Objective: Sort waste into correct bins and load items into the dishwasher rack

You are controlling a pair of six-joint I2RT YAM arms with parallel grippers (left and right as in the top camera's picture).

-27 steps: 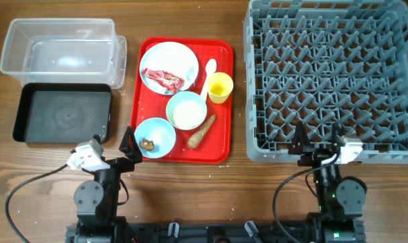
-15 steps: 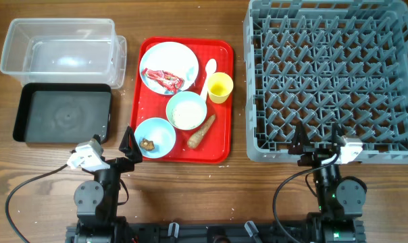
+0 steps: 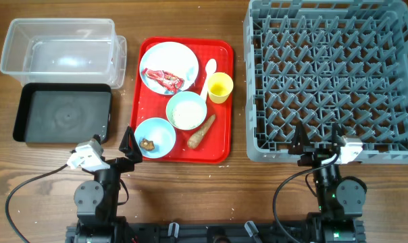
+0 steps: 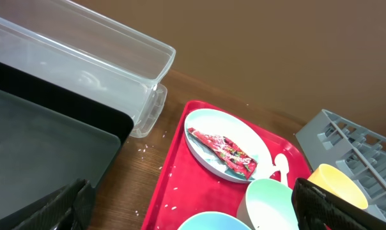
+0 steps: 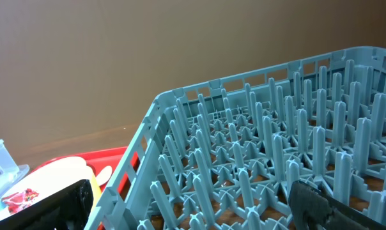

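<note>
L gripper (image 4: 192, 191) is wide open & holds 0 things. In the overhead pic it shows just beside the blue bowl (image 3: 155, 138) at the lower left corner of the red tray (image 3: 221, 145). R gripper (image 3: 317, 140) is open & empty too. It sits at the bottom edge of the grey rack (image 3: 332, 77), lower right.

I think nothing is sorted yet.
- The wrapper (image 3: 162, 79) lies on the plate (image 3: 173, 57), in the upper part of the red tray.
- The mint bowl (image 3: 186, 110) w/ white rice is in the middle.
- Brown bits (image 3: 147, 143) sit in the blue bowl.
- The carrot stub (image 3: 201, 131) lies just right of the 2 bowls.
- The yellow cup (image 3: 219, 87) & white spoon (image 3: 208, 73) are near the tray's right side.
- The clear tub (image 3: 59, 50) & black tray (image 3: 62, 115) are at the far left & look empty.

What may go wrong:
- L gripper is much higher than the blue bowl. A quick move down may knock the rim & the bits jump out.
- The wrapper is thin & crumpled. A pinch may slip, or drag the plate.
- If the mint bowl tips too early, rice falls on the table. A few grains (image 4: 142, 150) lie there now.
- R gripper is right at the rack wall. It may bump the wall or catch on a peg.
- Wrapper & food may go in the wrong bin.
</note>
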